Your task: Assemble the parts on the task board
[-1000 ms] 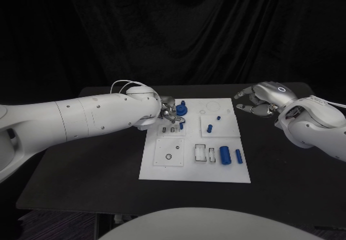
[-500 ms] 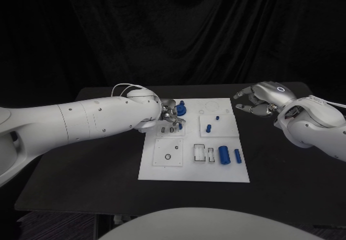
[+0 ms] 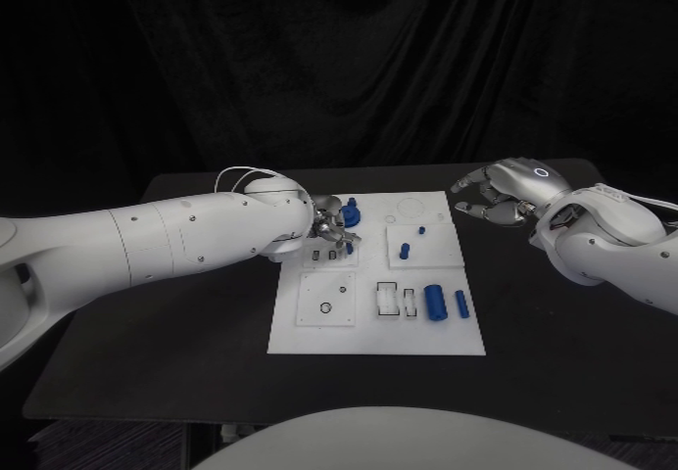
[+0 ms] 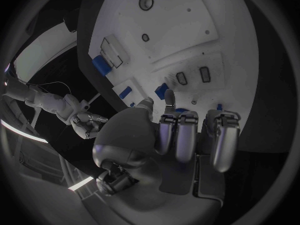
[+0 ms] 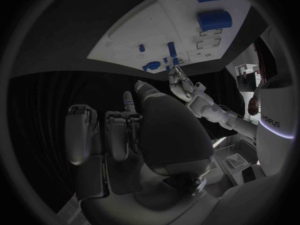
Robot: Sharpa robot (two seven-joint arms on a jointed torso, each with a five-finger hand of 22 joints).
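Note:
The white task board (image 3: 379, 294) lies in the middle of the table. My left hand (image 3: 332, 223) hovers low over its far left corner, fingertips close to a standing blue part (image 3: 352, 209) and a small blue piece (image 3: 349, 248). In the left wrist view the fingers (image 4: 187, 130) curl toward a blue part (image 4: 162, 90), and whether they pinch anything is hidden. My right hand (image 3: 498, 196) hangs off the board's far right corner, fingers loosely curled and apart, holding nothing. Two blue pegs (image 3: 403, 251) stand on the far right plate. A thick blue cylinder (image 3: 437, 303) and a slim one (image 3: 462, 304) lie near the front.
Empty slots (image 3: 392, 299) and a plate with a round hole (image 3: 329, 297) sit on the near half of the board. Black table (image 3: 169, 333) stretches on both sides, and a dark curtain hangs behind. My left forearm (image 3: 156, 240) spans the table's left part.
Both hands stay nearly where they were; the whole view has shifted slightly, and the left fingertips have barely settled by the blue part.

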